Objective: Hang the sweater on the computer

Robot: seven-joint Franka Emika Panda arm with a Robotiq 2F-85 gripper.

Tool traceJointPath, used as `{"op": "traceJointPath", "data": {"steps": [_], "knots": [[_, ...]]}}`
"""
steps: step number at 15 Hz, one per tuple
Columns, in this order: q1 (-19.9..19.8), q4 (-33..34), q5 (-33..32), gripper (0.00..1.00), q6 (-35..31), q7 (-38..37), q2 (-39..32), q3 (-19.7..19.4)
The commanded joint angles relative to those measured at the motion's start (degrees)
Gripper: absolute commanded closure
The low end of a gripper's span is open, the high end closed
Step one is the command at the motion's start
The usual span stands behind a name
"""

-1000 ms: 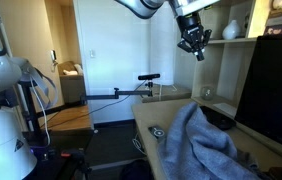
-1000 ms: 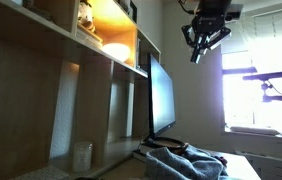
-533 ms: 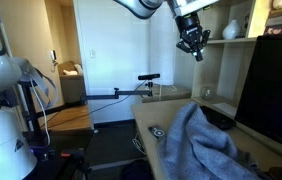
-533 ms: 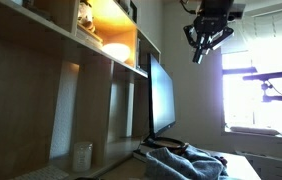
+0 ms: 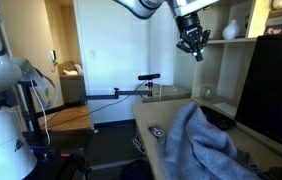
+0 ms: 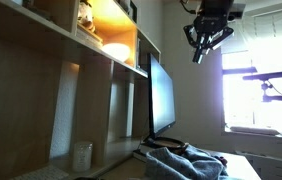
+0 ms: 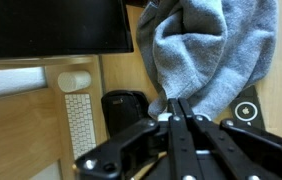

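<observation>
The grey-blue sweater (image 5: pixel 203 148) lies crumpled in a heap on the wooden desk in front of the computer (image 5: pixel 271 90), a large black monitor with a dark screen. Both show again in an exterior view: sweater (image 6: pixel 186 163), computer (image 6: pixel 160 98). My gripper (image 5: pixel 196 53) hangs high above the desk, well clear of the sweater, fingers pressed together with nothing between them. In the wrist view the shut gripper (image 7: pixel 177 103) looks straight down at the sweater (image 7: pixel 213 50) and the computer (image 7: pixel 56 25) far below.
On the desk lie a white keyboard (image 7: pixel 83 128), a white cylinder (image 7: pixel 75 81), a black pouch (image 7: pixel 126 106) and a small dark device with a round mark (image 7: pixel 246 110). Shelves (image 6: pixel 91 45) rise behind the monitor. The lower part of my own white arm (image 5: pixel 1 90) stands beside the desk.
</observation>
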State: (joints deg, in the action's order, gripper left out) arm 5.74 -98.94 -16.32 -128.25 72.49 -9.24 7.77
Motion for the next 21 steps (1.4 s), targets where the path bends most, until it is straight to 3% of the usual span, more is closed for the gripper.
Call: {"op": "traceJointPath", "data": {"steps": [1,15,16,18,21], "knots": [[0.2,0.2,0.0,0.94,0.3,0.0,0.0,-0.1],[1.7,3.3,-1.9,0.96,3.2,1.1,-8.2,0.6],[2.3,3.6,-3.5,0.71,3.5,0.3,-8.8,0.3],[2.9,4.7,-4.5,0.63,4.8,1.5,-10.0,0.7],[3.5,6.2,-4.8,0.39,6.2,2.7,-11.6,1.1]]}}
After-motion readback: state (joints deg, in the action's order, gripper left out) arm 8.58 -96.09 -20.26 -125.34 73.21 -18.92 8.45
